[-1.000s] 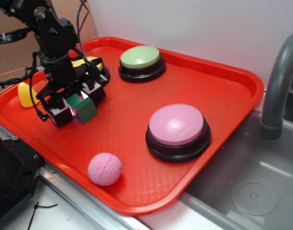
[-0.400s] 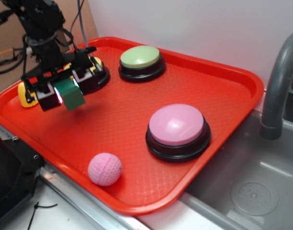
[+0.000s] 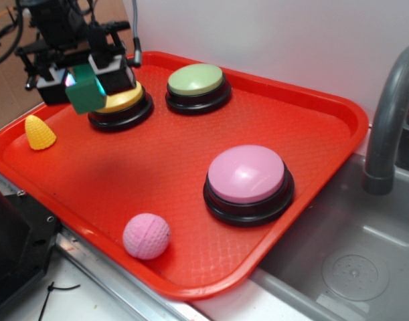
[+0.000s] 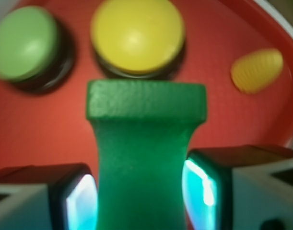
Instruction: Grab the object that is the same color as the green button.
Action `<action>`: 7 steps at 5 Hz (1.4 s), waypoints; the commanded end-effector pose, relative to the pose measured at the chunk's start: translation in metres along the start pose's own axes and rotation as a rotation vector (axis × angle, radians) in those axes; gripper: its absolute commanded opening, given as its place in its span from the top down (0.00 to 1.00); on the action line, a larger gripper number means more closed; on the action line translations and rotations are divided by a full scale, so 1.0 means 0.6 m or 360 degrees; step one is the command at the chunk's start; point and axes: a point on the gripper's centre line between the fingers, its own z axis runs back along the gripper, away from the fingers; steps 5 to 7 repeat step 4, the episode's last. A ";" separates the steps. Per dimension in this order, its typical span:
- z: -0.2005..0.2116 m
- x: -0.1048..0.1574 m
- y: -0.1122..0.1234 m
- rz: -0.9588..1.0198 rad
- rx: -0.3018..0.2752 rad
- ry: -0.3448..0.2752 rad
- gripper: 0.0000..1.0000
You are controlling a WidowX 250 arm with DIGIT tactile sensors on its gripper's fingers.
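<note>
My gripper is clamped on the green block, which sits right between my two fingers with its waist pinched and its wider flanged end sticking out ahead of them, as the wrist view shows; its long axis runs straight out from my grip. The block hangs in the air, clear of the red tray, over the tray's left part. Just beneath and ahead of it sits the yellow button, with the green button next to that, and the yellow cone rests off to the other side. The pink button and pink ball lie well apart from me. Nothing touches the block but my fingers; I judge the grab done.
</note>
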 end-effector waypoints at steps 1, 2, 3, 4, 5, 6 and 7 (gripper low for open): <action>0.094 0.003 -0.008 -0.0402 -0.0200 0.0027 1.00; 0.123 -0.006 -0.014 -0.0641 -0.0256 0.0018 1.00; 0.140 -0.013 -0.019 -0.0772 -0.0220 -0.0015 1.00; 0.130 -0.010 -0.024 -0.0828 -0.0124 0.0037 1.00; 0.130 -0.010 -0.024 -0.0828 -0.0124 0.0037 1.00; 0.130 -0.010 -0.024 -0.0828 -0.0124 0.0037 1.00; 0.130 -0.010 -0.024 -0.0828 -0.0124 0.0037 1.00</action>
